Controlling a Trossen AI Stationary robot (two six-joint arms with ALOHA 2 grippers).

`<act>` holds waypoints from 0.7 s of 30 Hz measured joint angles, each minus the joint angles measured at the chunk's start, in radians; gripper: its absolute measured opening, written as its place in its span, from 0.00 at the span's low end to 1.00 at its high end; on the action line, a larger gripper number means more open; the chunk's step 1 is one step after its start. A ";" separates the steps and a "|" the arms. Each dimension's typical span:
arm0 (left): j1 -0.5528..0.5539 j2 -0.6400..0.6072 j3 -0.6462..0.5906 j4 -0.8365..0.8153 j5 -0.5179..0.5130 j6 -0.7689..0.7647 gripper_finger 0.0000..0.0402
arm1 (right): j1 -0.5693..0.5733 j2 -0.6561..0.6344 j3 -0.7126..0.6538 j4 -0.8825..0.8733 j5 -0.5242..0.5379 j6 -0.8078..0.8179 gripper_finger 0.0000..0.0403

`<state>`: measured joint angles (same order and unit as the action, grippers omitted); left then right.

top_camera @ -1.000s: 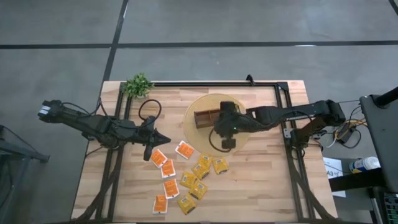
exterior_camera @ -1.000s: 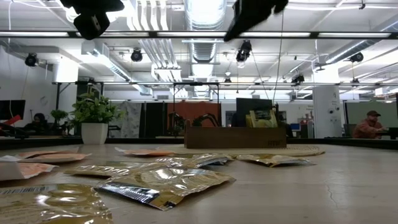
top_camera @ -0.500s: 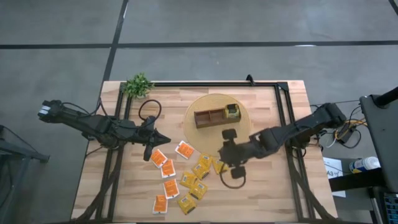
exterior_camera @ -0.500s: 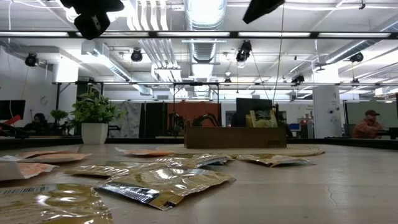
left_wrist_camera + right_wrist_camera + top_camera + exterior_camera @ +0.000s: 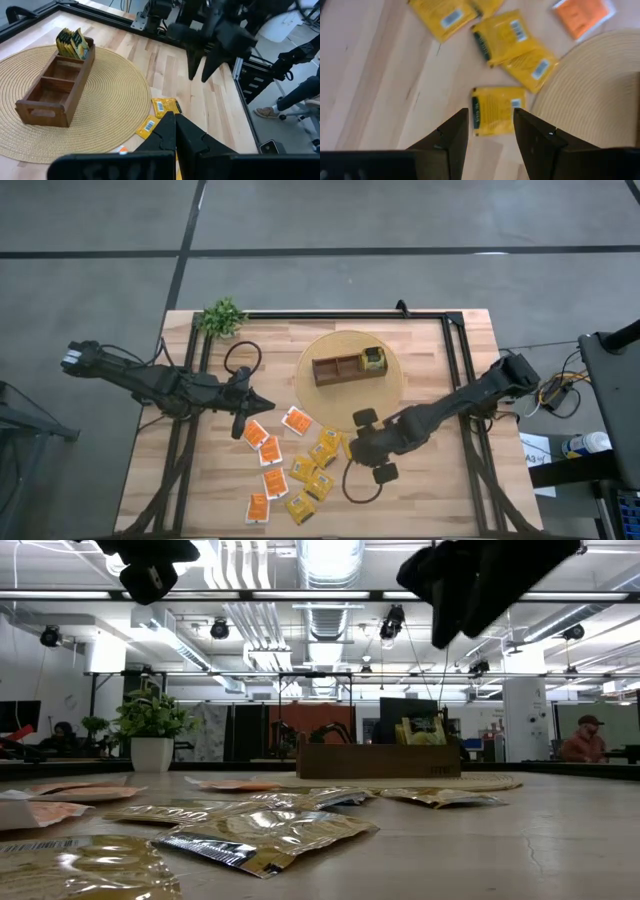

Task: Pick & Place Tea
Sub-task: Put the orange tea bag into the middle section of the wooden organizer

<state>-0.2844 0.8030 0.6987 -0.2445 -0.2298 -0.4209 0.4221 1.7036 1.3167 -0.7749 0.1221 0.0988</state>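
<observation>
Our right gripper (image 5: pixel 490 131) hangs with its fingers spread and empty well above a yellow sachet (image 5: pixel 498 116) that lies flat on the wooden table (image 5: pixel 420 500), right beside the edge of the round woven mat (image 5: pixel 392 390). More yellow and orange sachets (image 5: pixel 290 465) are scattered on the boards further toward our left arm. On the mat stands the wooden box (image 5: pixel 348 367), with a few sachets already upright in one end compartment. Our left gripper (image 5: pixel 172 131) waits pressed shut above the orange sachets, holding nothing. We judge the sachet light, thin and crinkly, with a slick foil skin that bends easily and lies flush to the table. We would straddle it across its narrow width, press down and pinch so it buckles up between the fingers.
</observation>
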 joint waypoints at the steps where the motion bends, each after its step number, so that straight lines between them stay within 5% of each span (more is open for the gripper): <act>1: 0.000 0.001 0.000 0.001 0.000 -0.004 0.00 | 0.005 0.011 0.000 -0.009 -0.001 -0.001 0.38; 21: 0.000 0.009 0.000 0.007 0.000 -0.008 0.00 | -0.007 0.144 0.001 -0.031 -0.063 -0.208 0.38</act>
<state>-0.2844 0.8116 0.6987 -0.2375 -0.2298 -0.4286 0.4152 1.8477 1.3174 -0.8055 0.0594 -0.1094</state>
